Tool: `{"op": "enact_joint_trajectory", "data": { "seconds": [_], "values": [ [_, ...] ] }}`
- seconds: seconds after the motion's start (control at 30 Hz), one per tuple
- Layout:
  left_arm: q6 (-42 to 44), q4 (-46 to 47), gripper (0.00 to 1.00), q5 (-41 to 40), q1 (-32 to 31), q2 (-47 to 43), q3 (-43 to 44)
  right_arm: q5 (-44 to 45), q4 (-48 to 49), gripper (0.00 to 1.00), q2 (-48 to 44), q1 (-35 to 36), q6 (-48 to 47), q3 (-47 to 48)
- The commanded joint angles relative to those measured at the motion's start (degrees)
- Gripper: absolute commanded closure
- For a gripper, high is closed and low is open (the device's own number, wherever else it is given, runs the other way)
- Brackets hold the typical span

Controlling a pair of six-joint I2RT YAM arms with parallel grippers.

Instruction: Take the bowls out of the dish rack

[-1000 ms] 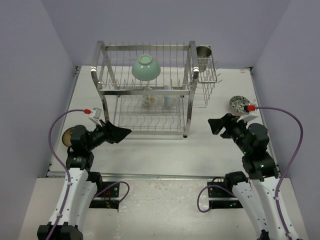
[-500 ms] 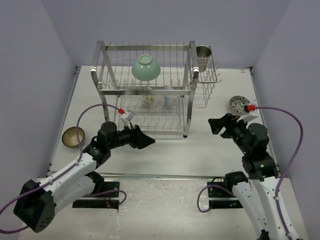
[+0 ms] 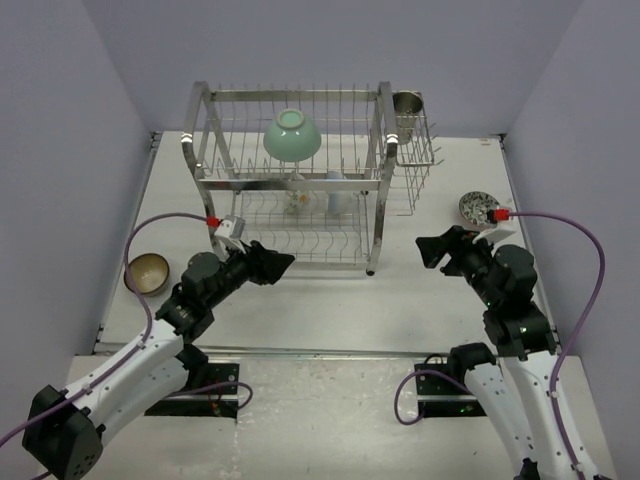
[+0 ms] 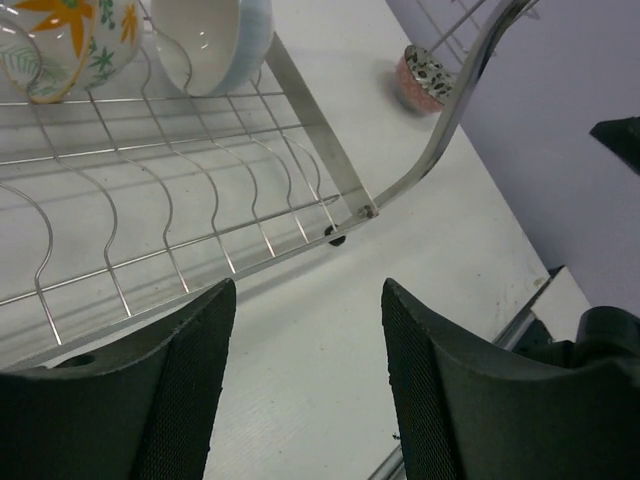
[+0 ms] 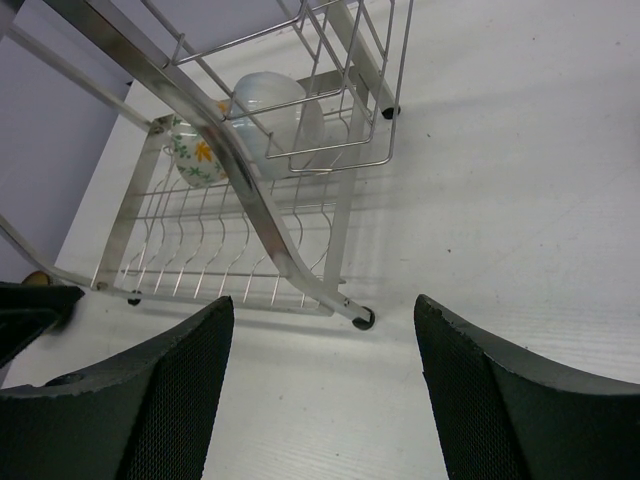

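In dish rack [image 4: 320, 140] — flowered bowl [image 4: 70, 40] cropped, wire-crossed

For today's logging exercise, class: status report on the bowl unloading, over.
Left gripper open, empty, at lower tier front. Right gripper open, empty, beside dish rack. Mint-green bowl up top; flowered bowl, pale bowl below. Nothing blocking.

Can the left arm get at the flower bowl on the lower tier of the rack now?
Probably yes. The left gripper is open and empty at the front of the rack; only low wires lie between it and the flower bowl. The upper tier may limit lifting.
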Motion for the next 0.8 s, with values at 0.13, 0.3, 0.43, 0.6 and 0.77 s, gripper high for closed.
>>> {"op": "enact_joint_trajectory", "data": {
  "seconds": [0.13,0.3,0.43,0.6,0.77],
  "values": [
    [5.22,26.25,0.41,-3.26,-0.47,4.27,-10.43,0.52,1.44,0.27,0.82,0.20,-0.81,1.72],
    [9.69,32.71,0.36,-3.61,-0.47,14.36,-7.73,0.61,1.18,0.26,1.26,0.29,-0.90,2.07],
    [12.95,34.55,0.36,-5.36,-0.64,21.75,-2.36,0.87,0.91,0.26,1.35,0.29,-0.99,2.07],
    [15.68,35.79,0.34,-8.53,-0.73,31.77,2.74,1.13,0.91,0.26,1.78,0.20,-0.99,1.89],
    [17.09,38.07,0.34,-13.54,-0.73,40.11,6.52,1.40,0.91,0.26,1.96,0.20,-1.07,1.80]
  ]
}}
